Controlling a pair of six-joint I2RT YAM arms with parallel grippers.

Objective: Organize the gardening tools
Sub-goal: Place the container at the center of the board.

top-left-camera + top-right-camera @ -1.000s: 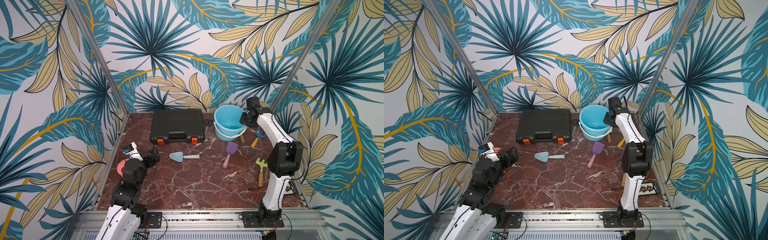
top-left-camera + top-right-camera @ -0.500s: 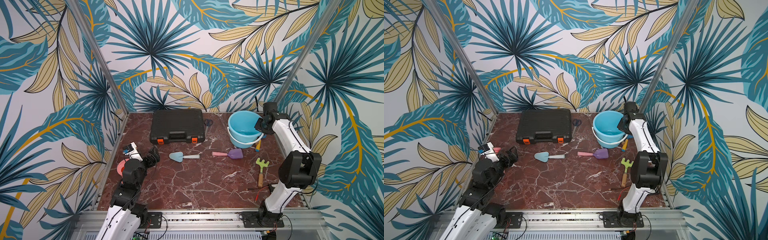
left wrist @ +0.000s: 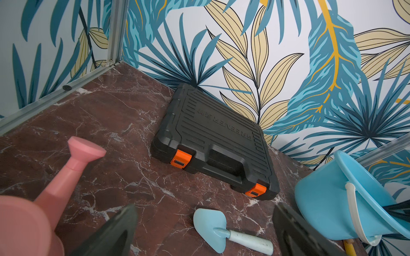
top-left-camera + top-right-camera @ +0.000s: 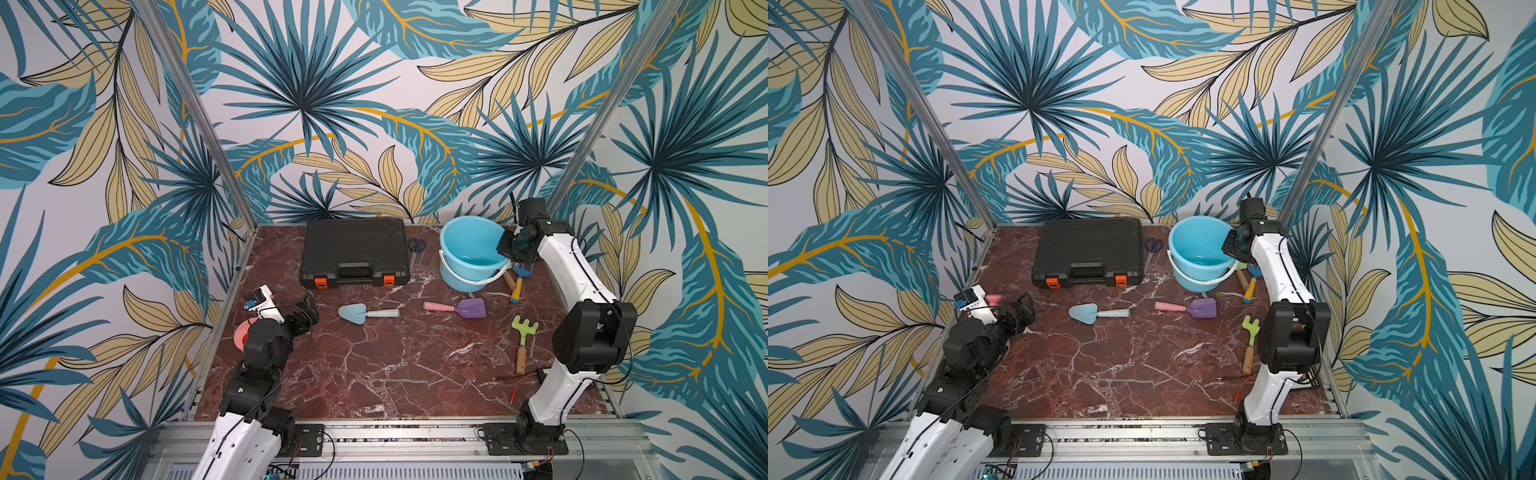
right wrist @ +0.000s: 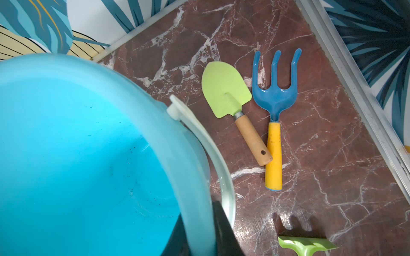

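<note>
The right gripper [image 4: 504,248] pinches the rim of the light blue plastic bucket [image 4: 461,275], probably to set it as the tools' container. The left gripper [image 4: 306,308] hangs spread-fingered beside the pink watering can [image 3: 66,175]. The pale blue trowel [image 4: 352,311], purple pink-handled shovel [image 4: 471,308] and green rake [image 4: 524,328] lie outside it on the marble table [image 4: 374,374].

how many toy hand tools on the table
5: pale blue trowel and purple shovel mid-table, green rake toward the right edge, green trowel and blue fork-rake beside the bucket. Bucket looks empty.
</note>
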